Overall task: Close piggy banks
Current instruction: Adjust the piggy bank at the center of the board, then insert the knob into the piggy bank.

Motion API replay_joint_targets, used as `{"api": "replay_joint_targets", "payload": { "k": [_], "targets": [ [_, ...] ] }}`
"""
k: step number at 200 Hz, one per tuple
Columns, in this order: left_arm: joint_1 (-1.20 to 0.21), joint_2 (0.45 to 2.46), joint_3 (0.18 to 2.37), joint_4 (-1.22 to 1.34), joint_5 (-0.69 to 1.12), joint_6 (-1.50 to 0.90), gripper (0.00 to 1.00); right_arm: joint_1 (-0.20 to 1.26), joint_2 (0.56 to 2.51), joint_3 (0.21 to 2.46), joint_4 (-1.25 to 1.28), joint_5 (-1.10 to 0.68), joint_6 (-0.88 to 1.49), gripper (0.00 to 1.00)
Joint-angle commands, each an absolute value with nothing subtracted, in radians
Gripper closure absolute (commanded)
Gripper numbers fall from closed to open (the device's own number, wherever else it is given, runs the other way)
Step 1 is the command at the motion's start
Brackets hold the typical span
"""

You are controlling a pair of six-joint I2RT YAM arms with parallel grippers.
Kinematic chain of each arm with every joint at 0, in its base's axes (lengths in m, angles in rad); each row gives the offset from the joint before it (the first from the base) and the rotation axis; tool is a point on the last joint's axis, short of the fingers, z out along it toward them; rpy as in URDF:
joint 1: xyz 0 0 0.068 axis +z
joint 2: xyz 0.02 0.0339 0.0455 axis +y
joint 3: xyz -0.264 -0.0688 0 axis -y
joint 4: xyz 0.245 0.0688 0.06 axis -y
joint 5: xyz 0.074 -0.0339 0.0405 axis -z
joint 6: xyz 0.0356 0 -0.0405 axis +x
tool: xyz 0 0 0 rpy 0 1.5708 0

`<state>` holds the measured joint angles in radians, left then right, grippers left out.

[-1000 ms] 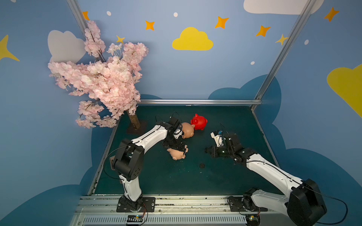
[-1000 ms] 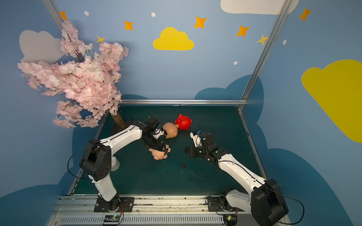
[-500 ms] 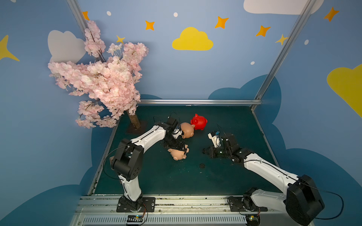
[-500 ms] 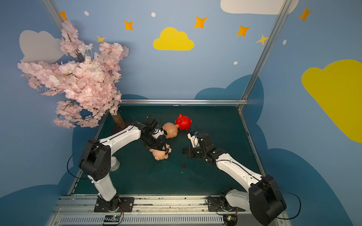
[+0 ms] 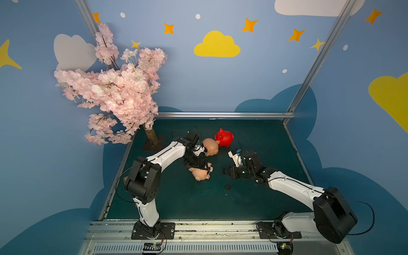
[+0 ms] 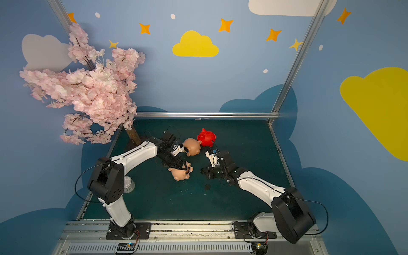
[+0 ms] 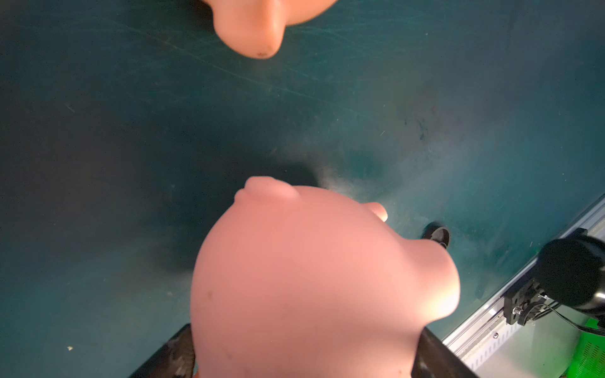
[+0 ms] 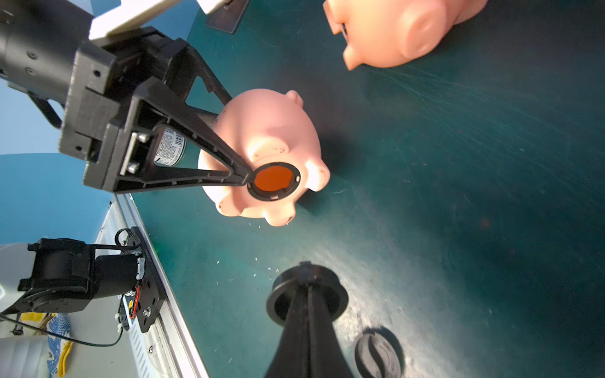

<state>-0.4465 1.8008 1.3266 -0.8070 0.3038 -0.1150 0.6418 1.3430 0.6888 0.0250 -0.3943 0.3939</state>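
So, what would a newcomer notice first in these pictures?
A pink blossom tree fills the far left corner; a red piggy bank sits mid-table. The left fingers clasp a peach piggy bank, its belly hole open, and the right fingers pinch a dark plug.

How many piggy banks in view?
3. Red piggy bank farthest back; far tan piggy bank beside it; near tan piggy bank between the fingers of the left tool. None looks hidden.
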Motion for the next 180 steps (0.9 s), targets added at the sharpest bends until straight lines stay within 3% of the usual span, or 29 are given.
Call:
{"api": "replay_joint_targets", "payload": {
  "k": [1, 180],
  "targets": [
    [-0.447, 1.835, 1.296, -0.795, 0.375, -0.095, 0.14, 0.653, 1.374, 0.678, 0.125, -0.419, 0.351, 1.00],
    [-0.435, 1.881, 1.312, -0.805, 0.423, -0.081, 0.21, 0.669, 1.565, 0.479, 0.805, -0.455, 0.115, 1.00]
  ]
}}
